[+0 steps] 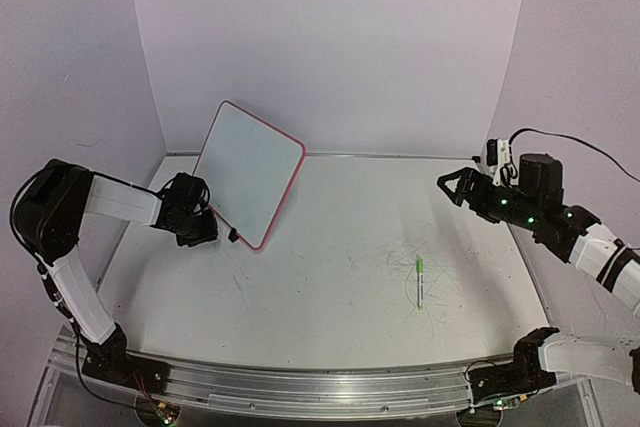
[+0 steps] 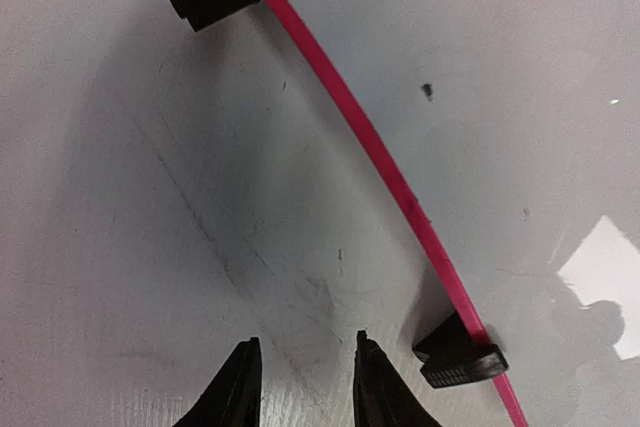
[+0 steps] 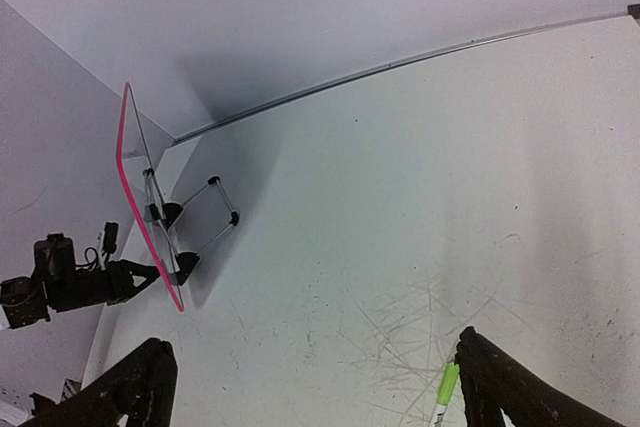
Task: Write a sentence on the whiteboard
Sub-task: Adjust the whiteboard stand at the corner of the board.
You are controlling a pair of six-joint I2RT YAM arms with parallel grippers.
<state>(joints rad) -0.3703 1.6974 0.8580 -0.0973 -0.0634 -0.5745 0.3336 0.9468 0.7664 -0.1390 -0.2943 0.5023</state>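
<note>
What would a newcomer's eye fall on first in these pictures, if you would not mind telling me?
First the whiteboard, pink-rimmed and propped up at the back left of the table, its face blank in the top view. Then the green marker, lying alone on the table right of centre. The left fingers hover apart by the board's lower edge, holding nothing.

No text, label, brand, number or sign can be read in any view. The whiteboard point(image 1: 248, 172), left of centre in the overhead view, shows only a glossy white face. The grey scribbles point(image 1: 400, 252) on the worktop point(image 1: 330, 207) form no letters.
</note>
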